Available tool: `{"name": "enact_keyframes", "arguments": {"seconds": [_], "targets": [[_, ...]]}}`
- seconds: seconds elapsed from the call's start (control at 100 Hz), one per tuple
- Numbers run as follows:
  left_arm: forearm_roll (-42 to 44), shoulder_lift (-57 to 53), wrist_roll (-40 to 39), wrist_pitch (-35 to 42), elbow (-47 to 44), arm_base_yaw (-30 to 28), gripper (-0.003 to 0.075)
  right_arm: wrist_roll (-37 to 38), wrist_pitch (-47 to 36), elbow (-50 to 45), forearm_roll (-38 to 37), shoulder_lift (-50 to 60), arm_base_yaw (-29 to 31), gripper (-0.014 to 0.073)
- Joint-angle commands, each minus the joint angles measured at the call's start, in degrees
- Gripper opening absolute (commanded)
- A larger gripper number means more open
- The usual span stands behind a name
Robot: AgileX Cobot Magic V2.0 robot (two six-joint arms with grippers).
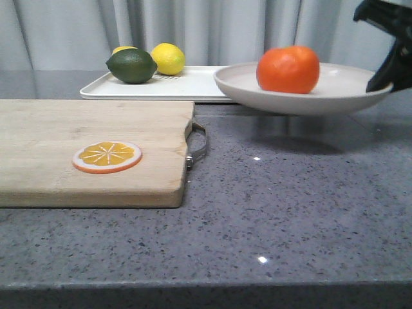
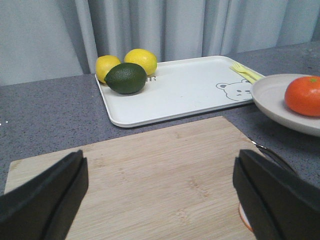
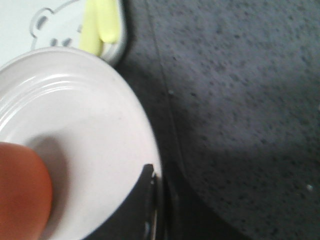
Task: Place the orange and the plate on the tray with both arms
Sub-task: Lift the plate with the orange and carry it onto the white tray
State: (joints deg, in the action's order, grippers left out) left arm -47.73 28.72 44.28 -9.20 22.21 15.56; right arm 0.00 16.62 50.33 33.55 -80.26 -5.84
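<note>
On the left of the grey counter (image 1: 290, 212) lies a wooden cutting board (image 1: 90, 151) with a metal handle (image 1: 197, 145) at its right end, and an orange slice (image 1: 107, 156) with a white rim rests flat on it. Above that board the left gripper (image 2: 160, 192) hangs with its two black fingers (image 2: 47, 197) spread wide, gripping nothing. Behind the board sits the white tray (image 1: 187, 84), carrying a dark green lime (image 1: 131, 65) and two lemons (image 1: 168, 58) at its left end — and, seen from the wrists, a pale yellow fork (image 2: 246, 73) beside a printed bear face near its right end. Further right the plate (image 1: 335, 90) is lifted clear of the counter, casting a shadow beneath it, its left rim overlapping the tray's right end in the front view (whether it is over the tray or only in front of it cannot be told). The orange (image 1: 288, 69) sits in the plate, left of centre. At the far right the right gripper (image 1: 386, 77) is clamped on the plate's rim — one black finger (image 3: 145, 200) lies over the edge.
</note>
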Motion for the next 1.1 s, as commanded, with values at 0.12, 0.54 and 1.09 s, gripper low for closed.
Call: {"name": "enact_keyframes", "arguments": {"seconds": [0.12, 0.54, 1.09], "targets": [[-0.8, 0.3, -0.4, 3.4, 1.7, -0.1, 0.0564, -0.5, 1.6, 11.7, 1.1, 1.6, -0.1, -0.0069], [-0.8, 0.3, -0.4, 3.4, 1.7, -0.1, 0.0564, -4.6, 11.3, 39.7, 1.1, -19.7, -0.1, -0.0069], [-0.8, 0.3, -0.4, 3.4, 1.7, -0.1, 0.0564, -5.6, 19.9, 68.9, 1.1, -43.1, -0.9, -0.0067]]}}
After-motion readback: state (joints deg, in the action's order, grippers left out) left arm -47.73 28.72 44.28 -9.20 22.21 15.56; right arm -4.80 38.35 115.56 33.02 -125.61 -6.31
